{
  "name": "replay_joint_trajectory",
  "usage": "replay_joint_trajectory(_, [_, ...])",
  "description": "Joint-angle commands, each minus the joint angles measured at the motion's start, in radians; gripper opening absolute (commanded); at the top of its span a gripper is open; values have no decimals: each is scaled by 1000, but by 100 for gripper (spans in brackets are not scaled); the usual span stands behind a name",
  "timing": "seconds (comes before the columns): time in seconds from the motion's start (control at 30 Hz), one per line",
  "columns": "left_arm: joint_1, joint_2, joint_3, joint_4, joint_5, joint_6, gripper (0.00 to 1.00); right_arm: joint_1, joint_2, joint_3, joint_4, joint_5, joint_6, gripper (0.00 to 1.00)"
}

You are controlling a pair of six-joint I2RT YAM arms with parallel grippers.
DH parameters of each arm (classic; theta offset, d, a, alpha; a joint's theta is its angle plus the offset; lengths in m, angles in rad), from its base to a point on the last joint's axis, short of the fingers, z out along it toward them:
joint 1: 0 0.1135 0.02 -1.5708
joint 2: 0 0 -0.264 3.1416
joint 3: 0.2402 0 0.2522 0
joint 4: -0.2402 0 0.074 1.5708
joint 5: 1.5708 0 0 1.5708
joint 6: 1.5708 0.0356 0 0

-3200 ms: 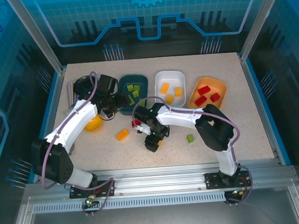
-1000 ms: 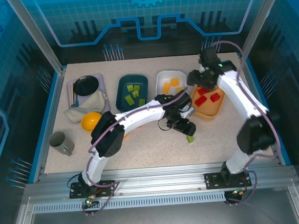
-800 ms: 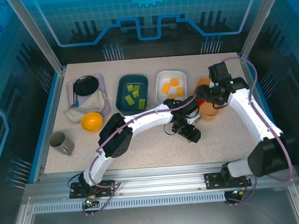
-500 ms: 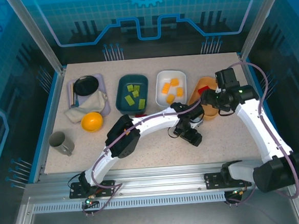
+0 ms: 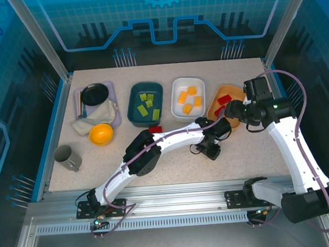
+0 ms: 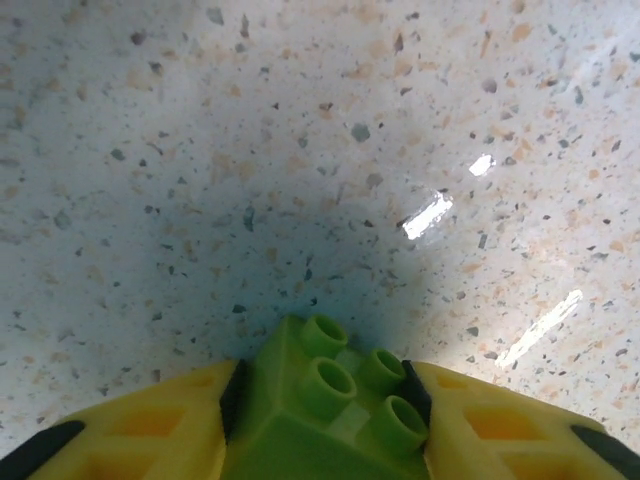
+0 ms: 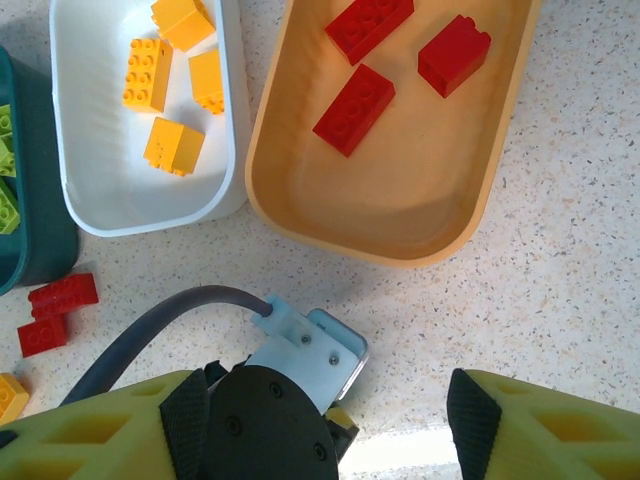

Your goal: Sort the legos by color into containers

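Our left gripper [image 6: 325,395] is squeezed shut on a green lego [image 6: 318,425]. The little brick sits right between the two yellow fingers [image 6: 150,430] and touches both. It is hard, shiny plastic, and we can see four round bumps on its top (only its front end shows). Below it is the table [image 6: 300,150], flat and smooth, pale with lots of tiny dark and orange specks and a few bright streaks of light. We cannot tell if the brick touches the table.

From above, this gripper is low on the near side of the orange tray [image 5: 237,90], and well apart from the teal tray [image 5: 135,111]. The teal tray holds other green legos [image 5: 146,105].

All three trays are shallow, smooth plastic with round corners. The white tray [image 7: 235,150] holds four yellow legos [image 7: 147,72], blocky and bumpy on top. Just beside it, the orange tray holds three red legos [image 7: 353,110]. Two loose red bricks [image 7: 55,305] lie touching each other on the table, just beside the near end of the teal tray.

Our right gripper [image 7: 322,398] has its yellow fingers spread wide apart and holds nothing. It hangs over the table by the near edge of the orange tray, above the black and pale blue end of the left arm [image 7: 270,425].
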Motion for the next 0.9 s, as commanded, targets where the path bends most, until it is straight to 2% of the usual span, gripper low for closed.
replay_joint_trajectory(0.0, [-14,30,19,-39,-67,-10,37,-16,-22,30,-28,-25,-1,66])
replay_joint_trajectory(0.2, [-2,-50,-5,-36,-126,-25,34,-18,-39,27,-22,-34,-22,64])
replay_joint_trajectory(0.37, [79,-179,-68,-47,-136,-94,34,-12,-18,49,14,-123,-38,62])
replay_joint_trajectory(0.57, [244,-352,-190,-57,-160,-116,34,183,103,112,87,-122,-88,61])
replay_joint_trajectory(0.7, [371,-410,-241,-69,-198,-82,34,267,218,140,178,-251,-122,62])
replay_joint_trajectory(0.87, [513,-396,-254,-88,-254,-76,34,348,419,267,182,-375,-209,62])
